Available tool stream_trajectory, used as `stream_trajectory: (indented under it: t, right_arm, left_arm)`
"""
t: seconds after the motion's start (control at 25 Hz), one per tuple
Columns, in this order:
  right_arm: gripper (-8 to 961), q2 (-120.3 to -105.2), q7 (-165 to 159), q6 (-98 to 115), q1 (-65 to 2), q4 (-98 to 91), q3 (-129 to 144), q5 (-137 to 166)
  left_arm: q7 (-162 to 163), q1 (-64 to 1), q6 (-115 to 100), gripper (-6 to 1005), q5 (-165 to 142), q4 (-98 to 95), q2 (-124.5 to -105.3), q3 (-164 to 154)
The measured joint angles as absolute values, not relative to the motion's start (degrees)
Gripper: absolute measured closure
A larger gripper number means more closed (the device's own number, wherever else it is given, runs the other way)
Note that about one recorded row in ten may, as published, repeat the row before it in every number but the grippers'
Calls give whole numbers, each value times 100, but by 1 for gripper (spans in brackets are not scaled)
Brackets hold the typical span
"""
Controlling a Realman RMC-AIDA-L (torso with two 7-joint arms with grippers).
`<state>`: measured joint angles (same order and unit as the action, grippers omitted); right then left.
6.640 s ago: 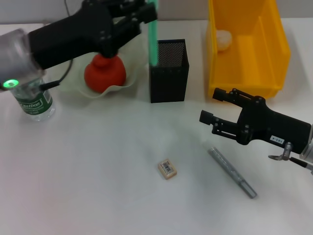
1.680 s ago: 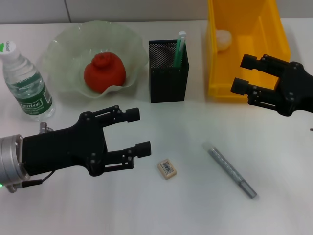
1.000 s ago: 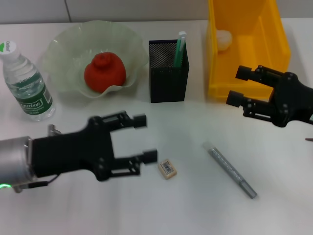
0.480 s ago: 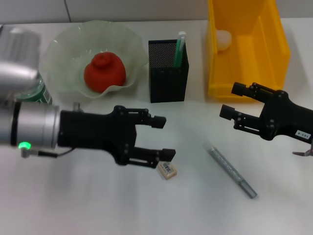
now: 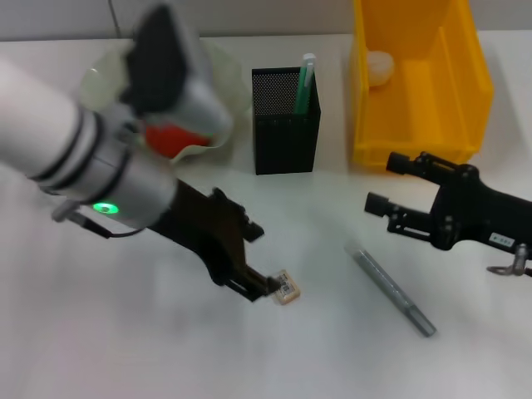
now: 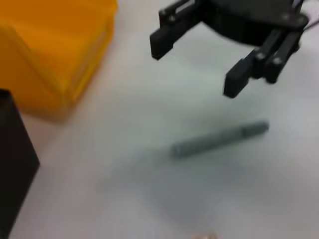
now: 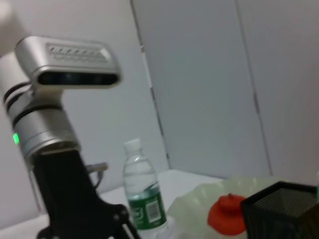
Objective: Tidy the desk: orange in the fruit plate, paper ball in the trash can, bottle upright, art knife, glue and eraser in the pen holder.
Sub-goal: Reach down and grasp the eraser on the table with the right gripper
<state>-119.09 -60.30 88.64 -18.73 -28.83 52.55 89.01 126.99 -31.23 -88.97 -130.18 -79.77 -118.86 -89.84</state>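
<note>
Whereas half a second earlier the left gripper [image 5: 268, 285] hovered level and spread beside the eraser [image 5: 285, 287], it is now tipped down at the barcode-labelled block on the table [image 5: 125, 349]; it is open. The right gripper [image 5: 397, 185] waits spread above the grey knife [image 5: 394, 291]. Pickup appears imminent.

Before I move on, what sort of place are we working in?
Probably a staged office-desk setup indoors: a white table with a black mesh pen holder, a yellow trash can and a fruit plate, plain panelled walls behind.
</note>
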Motion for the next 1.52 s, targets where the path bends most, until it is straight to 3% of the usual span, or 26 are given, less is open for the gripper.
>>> stream_trajectory:
  t: [1.52]
  right_arm:
    - [194,-11909,-6062,8718,-1808,-2827,5211,9421]
  left_arm:
    - [13044,-3466,-7585,246,-12637,-6921,-11918,-9996]
